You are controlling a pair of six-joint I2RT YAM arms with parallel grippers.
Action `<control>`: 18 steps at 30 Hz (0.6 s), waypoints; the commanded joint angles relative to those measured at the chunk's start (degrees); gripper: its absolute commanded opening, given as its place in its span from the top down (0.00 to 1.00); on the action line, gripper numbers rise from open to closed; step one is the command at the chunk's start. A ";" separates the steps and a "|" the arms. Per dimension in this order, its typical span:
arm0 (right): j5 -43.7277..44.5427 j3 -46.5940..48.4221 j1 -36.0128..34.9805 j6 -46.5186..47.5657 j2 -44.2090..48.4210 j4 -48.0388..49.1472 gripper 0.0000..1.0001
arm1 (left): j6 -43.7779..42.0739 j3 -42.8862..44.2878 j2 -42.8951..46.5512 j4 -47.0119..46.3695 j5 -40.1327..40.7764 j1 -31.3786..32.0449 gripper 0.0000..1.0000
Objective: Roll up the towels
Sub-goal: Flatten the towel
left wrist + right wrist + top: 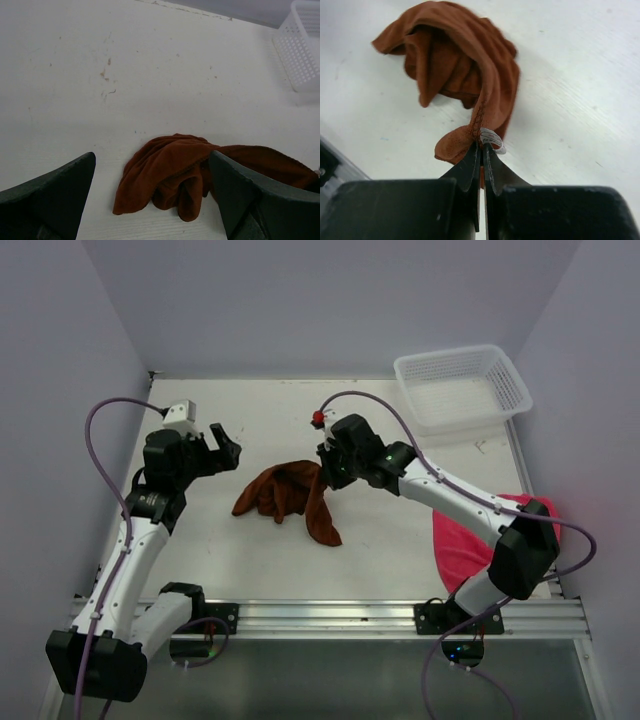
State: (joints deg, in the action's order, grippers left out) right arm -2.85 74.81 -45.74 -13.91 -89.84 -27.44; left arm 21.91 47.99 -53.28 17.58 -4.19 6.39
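The rust-brown towel lies crumpled in the middle of the table, also seen as a bunched heap in the left wrist view. My right gripper is shut on the rust-brown towel's hemmed edge, right by its small white label; from above the gripper sits at the towel's right side. My left gripper hovers open to the left of the towel, its dark fingers spread wide with nothing between them. The pink towel lies at the right, partly hidden under my right arm.
A white plastic mesh basket stands at the back right corner, its side also in the left wrist view. Walls enclose the table on three sides. A metal rail runs along the near edge.
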 commanded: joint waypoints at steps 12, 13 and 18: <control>3.47 -6.42 18.40 -5.34 7.67 -6.93 1.00 | -2.22 1.32 -7.10 -1.59 -9.26 3.27 0.08; 3.12 -6.69 19.01 -5.25 7.32 -6.58 1.00 | -2.49 1.58 -7.37 -1.41 -8.48 4.67 0.09; 3.12 -6.60 20.24 -5.42 5.03 -5.87 1.00 | -2.14 1.76 -6.75 -0.45 -2.77 11.35 0.13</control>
State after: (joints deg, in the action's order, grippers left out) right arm 1.56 68.05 -26.33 -18.46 -84.29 -33.82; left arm 20.95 47.99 -60.97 17.80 -9.87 14.35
